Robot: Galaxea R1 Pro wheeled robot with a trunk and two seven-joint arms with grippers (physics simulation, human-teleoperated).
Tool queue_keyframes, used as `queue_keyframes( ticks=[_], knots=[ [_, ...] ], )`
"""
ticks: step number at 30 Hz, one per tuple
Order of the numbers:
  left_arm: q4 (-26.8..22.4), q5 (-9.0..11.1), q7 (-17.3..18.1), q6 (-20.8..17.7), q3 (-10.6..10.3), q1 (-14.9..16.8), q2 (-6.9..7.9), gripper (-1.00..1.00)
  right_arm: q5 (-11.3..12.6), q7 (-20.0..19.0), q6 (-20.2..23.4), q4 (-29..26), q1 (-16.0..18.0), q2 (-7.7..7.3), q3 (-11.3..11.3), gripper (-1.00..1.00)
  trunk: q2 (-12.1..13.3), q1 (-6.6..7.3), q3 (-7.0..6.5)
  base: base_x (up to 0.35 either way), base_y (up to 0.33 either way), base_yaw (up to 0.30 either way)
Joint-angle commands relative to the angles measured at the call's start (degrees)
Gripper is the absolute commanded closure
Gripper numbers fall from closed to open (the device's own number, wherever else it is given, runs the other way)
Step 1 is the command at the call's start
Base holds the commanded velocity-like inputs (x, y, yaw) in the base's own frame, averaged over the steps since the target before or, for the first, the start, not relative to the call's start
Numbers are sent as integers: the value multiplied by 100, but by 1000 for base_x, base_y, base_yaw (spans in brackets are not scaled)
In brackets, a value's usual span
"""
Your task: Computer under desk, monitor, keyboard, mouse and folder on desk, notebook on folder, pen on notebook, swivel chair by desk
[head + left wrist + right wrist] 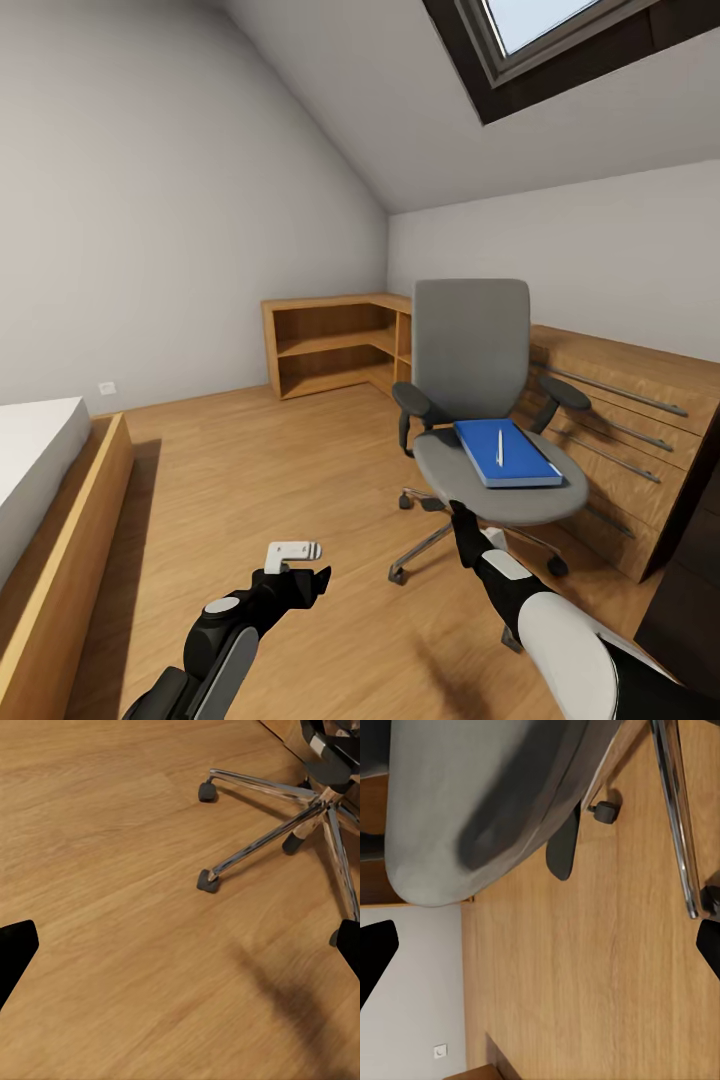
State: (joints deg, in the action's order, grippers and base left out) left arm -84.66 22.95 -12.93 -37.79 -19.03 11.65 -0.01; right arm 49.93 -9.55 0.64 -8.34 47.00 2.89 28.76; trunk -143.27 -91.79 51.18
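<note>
Left gripper (297,562) hung low over the floor (250,480), jaws apart and empty (its wrist view showed both finger tips wide at the frame edges over bare planks). Right gripper (465,527) was just below the front rim of the swivel chair (480,400), jaws also apart, nothing held. Folder (505,452) lay flat on the seat, pen (500,444) resting on top of it.

Step in hand, as judged: get the folder off the seat. To do it well, lift the right gripper above the seat rim first, come in level from the front edge, pinch the near edge of the folder; keep it flat so the pen doesn't roll off. The chair is on castors, so any push on the seat would likely roll it away.

Room: bed frame (60,560) at left, light wood floor, corner shelf unit (335,345), low wooden drawer cabinet (625,430) behind the chair, skylight (560,40) in the sloped ceiling.
</note>
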Motion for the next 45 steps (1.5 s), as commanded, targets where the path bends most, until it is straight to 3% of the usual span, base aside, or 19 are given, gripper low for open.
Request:
queue_keyframes(
  ticks=[1,11,22,45],
  knots=[
    [-6,60,-51,-18,-5,4,1,-100,52,-16,8,-1,2,1,4,-100,-3,1,6,2,0,0],
    [-12,60,-51,-18,-2,4,1,-100,80,8,6,-1,2,8,10,-100,-3,1,6,0,0,0],
    [-13,60,-51,-18,-13,3,1,-100,105,408,11,-16,2,9,23,-100,-3,1,6,0,0,0],
    [-8,67,-51,-18,-22,2,1,-100,112,389,-20,-34,2,8,27,-100,-3,1,34,0,0,-29]
  ],
)
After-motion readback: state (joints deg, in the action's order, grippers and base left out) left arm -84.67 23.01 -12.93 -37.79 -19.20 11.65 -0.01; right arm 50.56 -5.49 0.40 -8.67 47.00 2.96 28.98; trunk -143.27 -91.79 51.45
